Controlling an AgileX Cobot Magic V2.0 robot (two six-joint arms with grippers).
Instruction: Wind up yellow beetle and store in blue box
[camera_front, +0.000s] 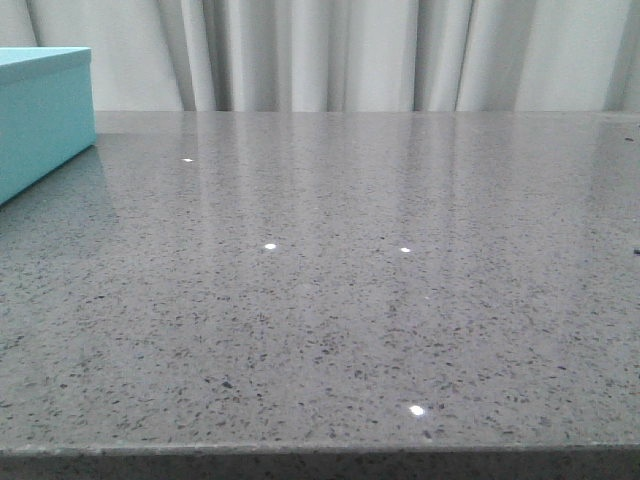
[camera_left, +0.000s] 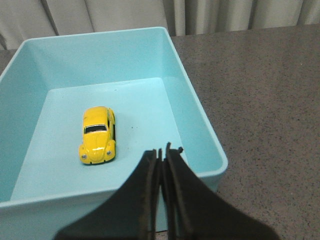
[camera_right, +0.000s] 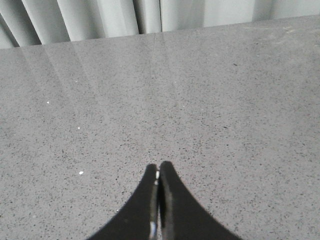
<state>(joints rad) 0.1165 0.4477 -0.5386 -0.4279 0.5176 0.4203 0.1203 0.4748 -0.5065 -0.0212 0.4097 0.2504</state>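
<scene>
The yellow beetle (camera_left: 97, 135) stands on its wheels on the floor of the open blue box (camera_left: 197, 107), nose toward the camera. My left gripper (camera_left: 163, 150) hangs above the box's near wall, shut and empty, apart from the car. In the front view only a corner of the blue box (camera_front: 40, 115) shows at the far left, and neither arm is in sight. My right gripper (camera_right: 159, 167) is shut with nothing in it, above bare counter.
The grey speckled counter (camera_front: 340, 290) runs wide to the right of the box. Pale curtains (camera_front: 350, 50) hang behind its far edge. The counter's front edge (camera_front: 320, 455) lies close to the camera.
</scene>
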